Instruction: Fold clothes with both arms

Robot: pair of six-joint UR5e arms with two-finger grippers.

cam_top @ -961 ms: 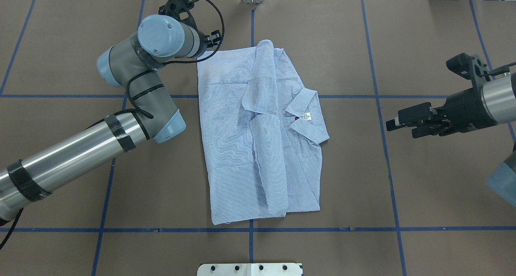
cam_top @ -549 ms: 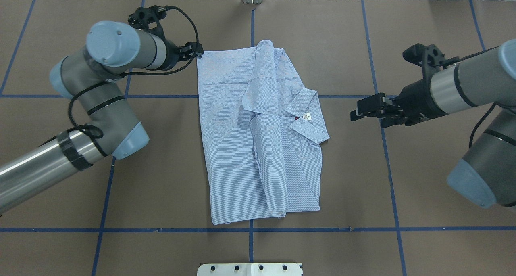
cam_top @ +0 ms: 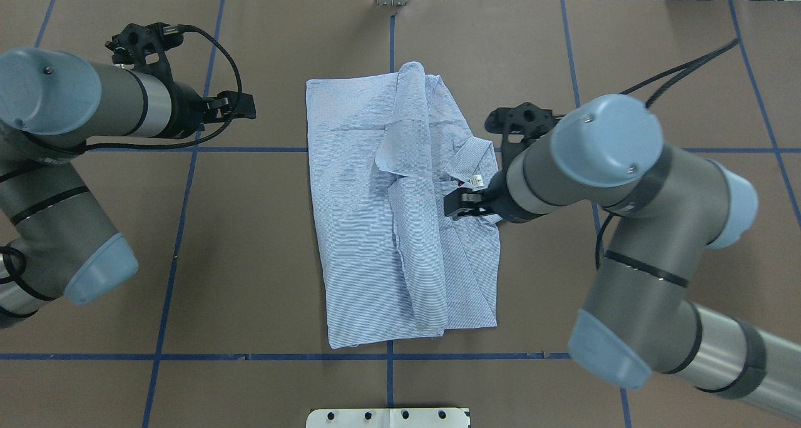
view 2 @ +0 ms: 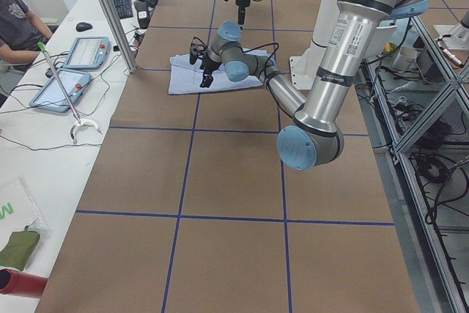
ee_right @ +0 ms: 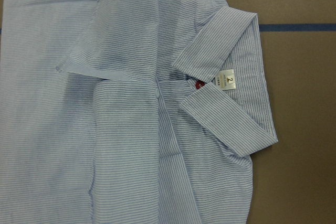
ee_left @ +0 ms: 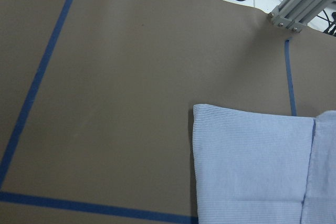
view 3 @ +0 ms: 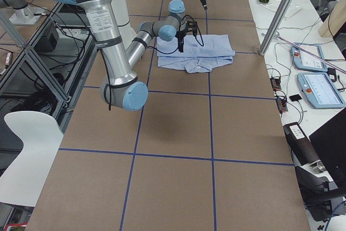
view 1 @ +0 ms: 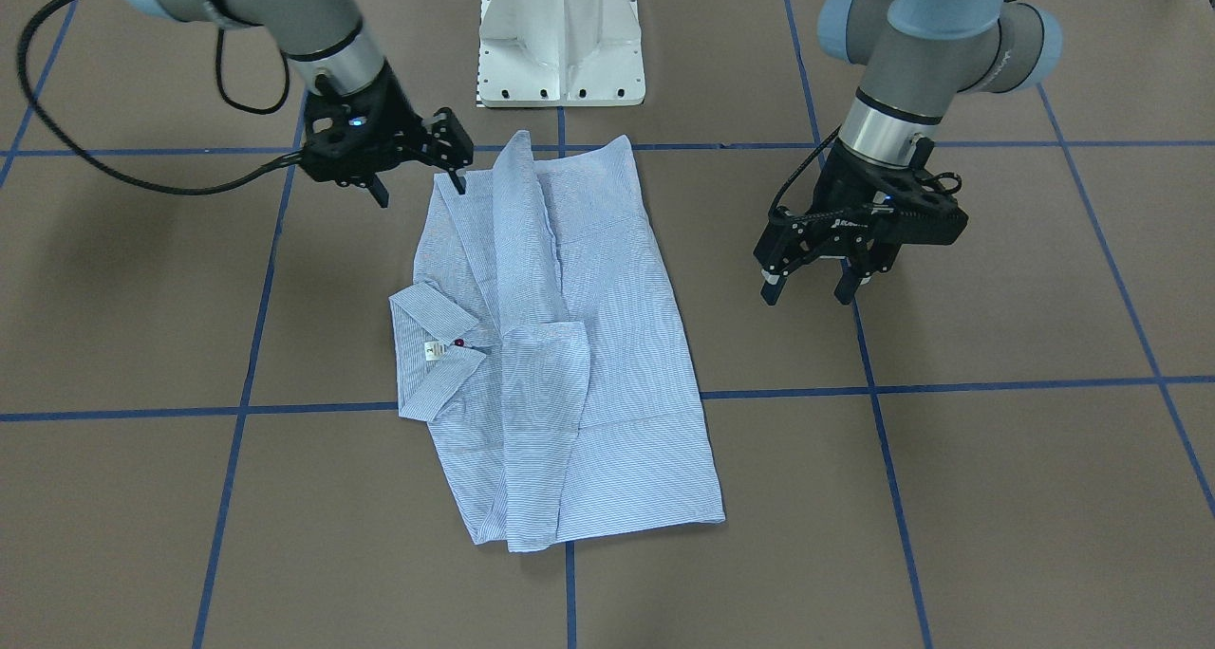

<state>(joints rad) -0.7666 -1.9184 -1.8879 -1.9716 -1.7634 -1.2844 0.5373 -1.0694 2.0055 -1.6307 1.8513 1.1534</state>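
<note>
A brown table (cam_top: 250, 259) carries the folded striped shirt (cam_top: 375, 228), flat at the overhead view's centre. The right gripper (view 1: 420, 192) hangs over its collar (cam_top: 475, 156), fingers spread, empty. The left gripper (cam_top: 247, 106), likewise spread and empty, hovers over the table at that view's upper left.

My left gripper (view 1: 804, 296) has drawn back from the far corner of the shirt (cam_top: 363, 228), where it sat a second ago. It has moved toward the left edge of the table (cam_top: 688, 59) and now hangs well apart from the cloth. My right gripper (view 1: 422, 194), then out near the table's right edge, has swung in toward the middle and now hangs above the shirt on its collar (cam_top: 479, 156) side. My right arm (cam_top: 626, 165) now reaches in from the near right corner.
</note>
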